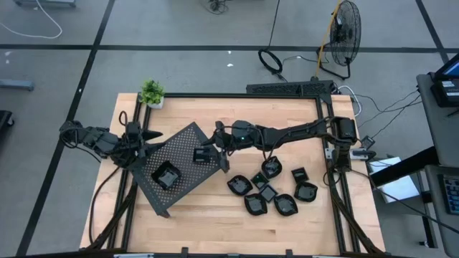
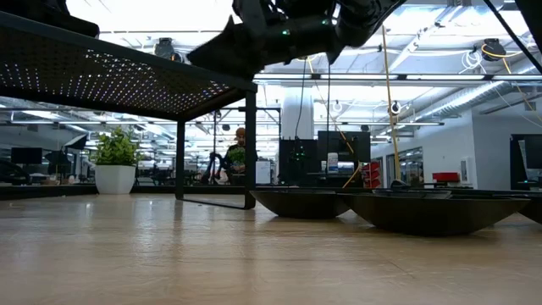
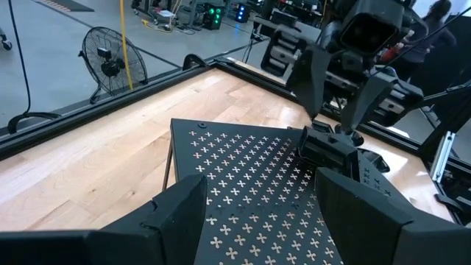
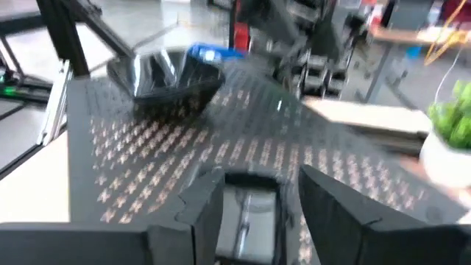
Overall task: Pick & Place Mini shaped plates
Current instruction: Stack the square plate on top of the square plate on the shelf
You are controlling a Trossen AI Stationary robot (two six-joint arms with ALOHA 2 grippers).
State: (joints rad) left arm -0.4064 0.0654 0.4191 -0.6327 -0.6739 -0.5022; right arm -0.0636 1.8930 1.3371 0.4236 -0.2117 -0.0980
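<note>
While the right gripper [image 1: 208, 153] hangs over the perforated tray's [image 1: 188, 137] right edge, its fingers stand parted around a small black plate [image 4: 249, 208] lying on the tray, seemingly released, though blur obscures contact. Another plate [image 1: 166, 175] sits near the tray's lower-left corner. Eight more plates [image 1: 267, 192] cluster on the open table [image 1: 208, 222] to the right. The left gripper [image 1: 145, 141] waits partly open at the tray's left edge.
</note>
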